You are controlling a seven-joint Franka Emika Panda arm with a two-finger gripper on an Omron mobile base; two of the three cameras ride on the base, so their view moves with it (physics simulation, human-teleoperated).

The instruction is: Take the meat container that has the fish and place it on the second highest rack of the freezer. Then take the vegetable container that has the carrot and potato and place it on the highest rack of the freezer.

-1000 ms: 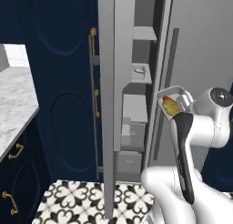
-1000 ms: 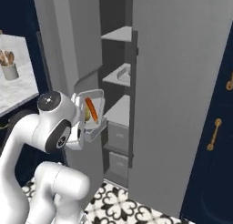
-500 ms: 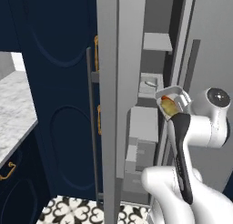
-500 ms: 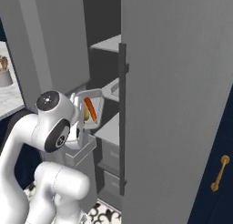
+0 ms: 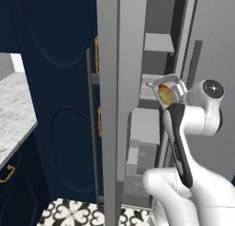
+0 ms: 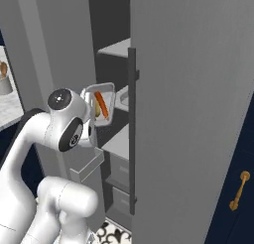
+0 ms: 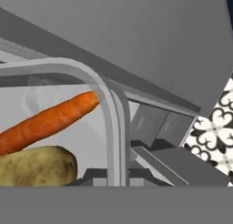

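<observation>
My gripper [image 5: 177,99] is shut on the vegetable container [image 5: 168,89], a shallow grey tray tipped on edge with an orange carrot [image 6: 101,104] and a tan potato [image 7: 36,166] in it. The tray hangs just outside the open freezer [image 5: 156,128], about level with the second highest rack [image 5: 148,79]. The highest rack [image 5: 158,42] lies above it. A pale tray that looks like the meat container [image 6: 122,96] rests on the second highest rack, half hidden behind the door handle. In the hand view the tray's rim [image 7: 111,127] is close up; my fingertips show at the bottom, one on each side of it.
The open freezer door [image 5: 120,105] stands edge-on left of the shelves, and the other fridge door with its bar handle [image 6: 132,134] stands on the right. Grey drawers [image 5: 144,142] fill the lower freezer. Navy cabinets [image 5: 55,82] and a marble counter [image 5: 13,110] lie left.
Both base views have shifted as the base drives closer to the freezer. The tray stays in my grip and now sits slightly higher and nearer the shelves.
</observation>
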